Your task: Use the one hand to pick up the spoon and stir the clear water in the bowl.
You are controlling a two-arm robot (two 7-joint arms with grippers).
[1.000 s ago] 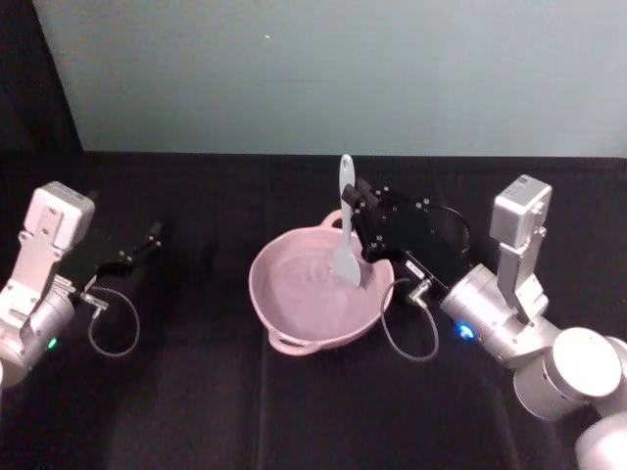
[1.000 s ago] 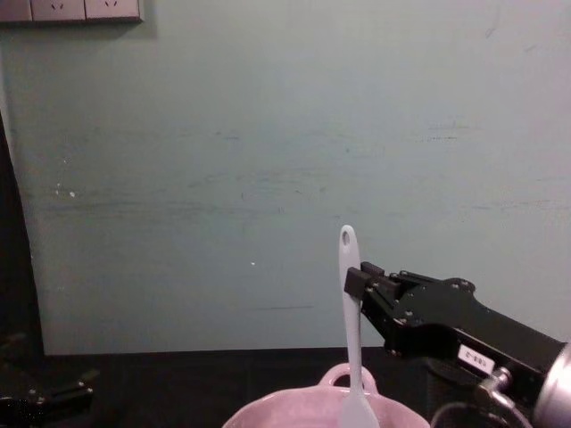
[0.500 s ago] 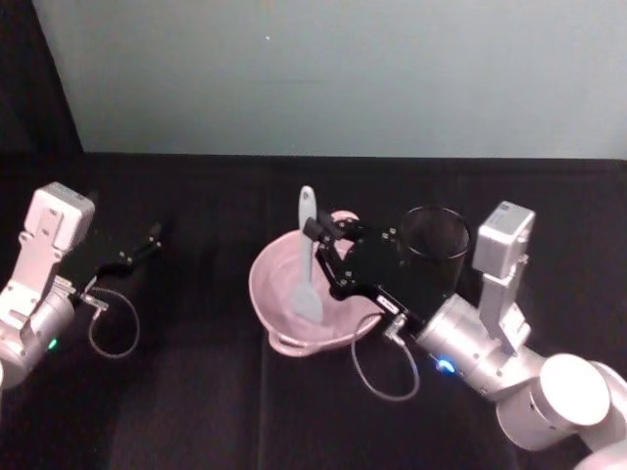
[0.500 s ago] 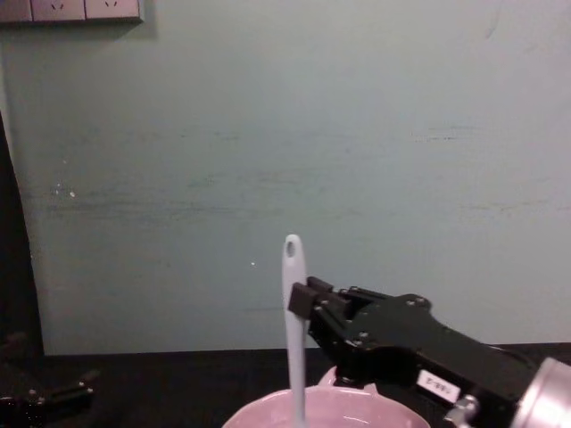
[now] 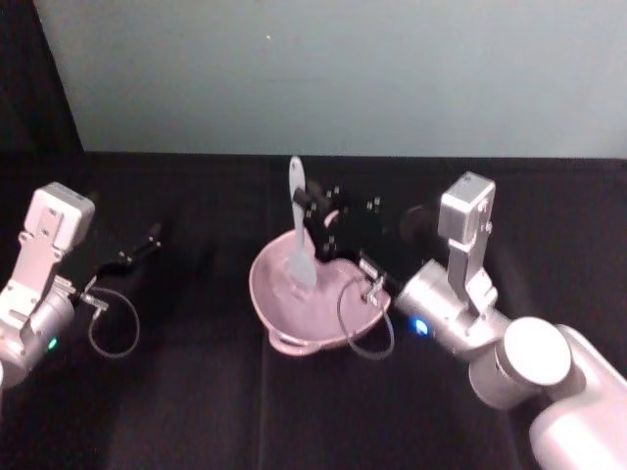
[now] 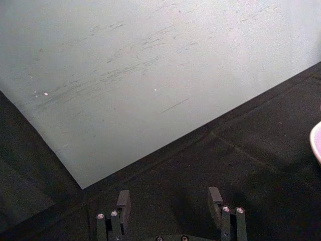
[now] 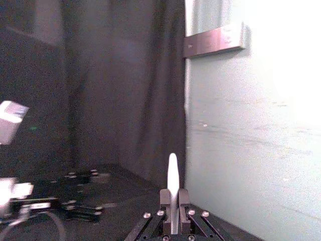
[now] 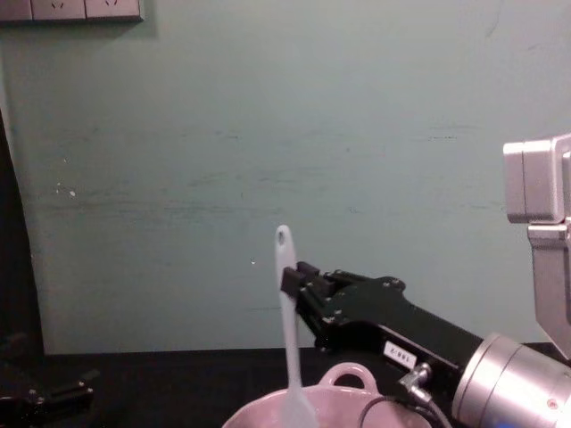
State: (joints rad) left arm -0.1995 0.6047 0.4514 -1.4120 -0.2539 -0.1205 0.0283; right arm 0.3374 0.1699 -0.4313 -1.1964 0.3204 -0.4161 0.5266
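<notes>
Holding the spoon [image 5: 297, 235] tight near the top of its handle, the right hand [image 5: 310, 210] reached in over the back rim of the bowl [image 5: 263, 294]. The spoon stood almost straight up. Its flat blade was at the bottom, dipped inside the bowl, and the end with the little hole poked up above the claw. It looked long, thin and white. The bowl was wide, pink and shiny, and the clear water [image 5: 318, 294] in it was hard to make out. The next move would likely be to sweep the blade round without bumping the rim. The left hand [image 6: 170, 198] rested well away over the table [image 5: 196, 392], its claw wide with nothing in it.
</notes>
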